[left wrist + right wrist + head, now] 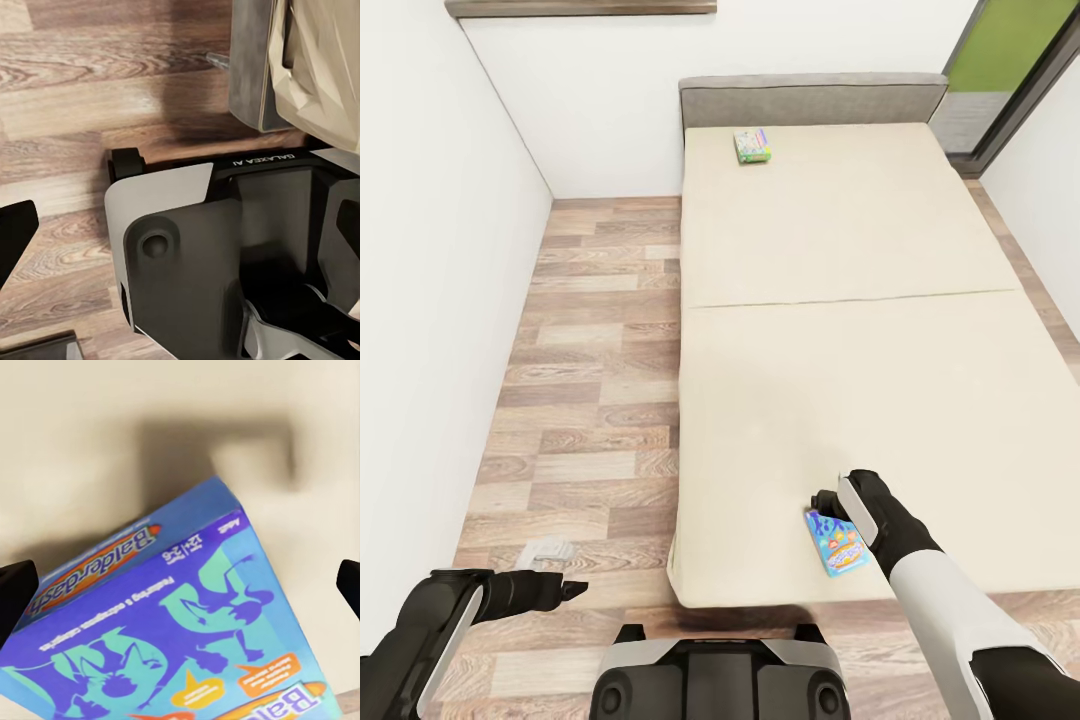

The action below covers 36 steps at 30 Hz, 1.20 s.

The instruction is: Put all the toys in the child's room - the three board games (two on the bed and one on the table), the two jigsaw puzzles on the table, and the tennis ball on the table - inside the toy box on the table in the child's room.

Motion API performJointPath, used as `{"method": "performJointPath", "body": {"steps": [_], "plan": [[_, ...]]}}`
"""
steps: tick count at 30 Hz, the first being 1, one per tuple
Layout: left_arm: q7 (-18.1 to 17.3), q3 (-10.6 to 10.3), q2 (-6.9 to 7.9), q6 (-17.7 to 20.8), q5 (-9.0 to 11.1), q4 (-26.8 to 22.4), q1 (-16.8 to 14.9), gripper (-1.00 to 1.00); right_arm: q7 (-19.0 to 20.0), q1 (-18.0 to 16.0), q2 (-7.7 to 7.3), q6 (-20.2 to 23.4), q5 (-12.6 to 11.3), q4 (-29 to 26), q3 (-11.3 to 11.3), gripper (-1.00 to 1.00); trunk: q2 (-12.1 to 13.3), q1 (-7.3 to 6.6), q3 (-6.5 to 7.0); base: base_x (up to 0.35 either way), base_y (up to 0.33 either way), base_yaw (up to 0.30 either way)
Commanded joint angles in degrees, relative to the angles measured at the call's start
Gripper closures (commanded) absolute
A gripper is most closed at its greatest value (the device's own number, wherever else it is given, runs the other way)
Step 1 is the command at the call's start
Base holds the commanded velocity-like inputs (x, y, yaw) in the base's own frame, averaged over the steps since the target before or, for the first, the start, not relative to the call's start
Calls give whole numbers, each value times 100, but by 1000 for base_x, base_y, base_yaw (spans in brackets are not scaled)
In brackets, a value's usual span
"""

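Head view shows both board games on the bed (860, 400), the green one (752, 146) near its headboard edge and the blue one (836, 542) near its foot edge, where the right gripper (828, 502) hangs spread above it, so little seems done; left gripper (565, 590) looks closed, empty.
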Motion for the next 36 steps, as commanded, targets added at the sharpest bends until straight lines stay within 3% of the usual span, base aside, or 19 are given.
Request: {"method": "performJointPath", "body": {"steps": [1,36], "plan": [[-19,7,-1,37,3,-5,-2,-100,-51,-3,-8,17,-60,-7,38,-100,-4,1,-4,-21,0,0],[-19,7,-3,37,12,-5,-3,-100,-51,-1,-9,17,-60,-7,38,-100,-4,1,-4,-46,-6,0]]}}
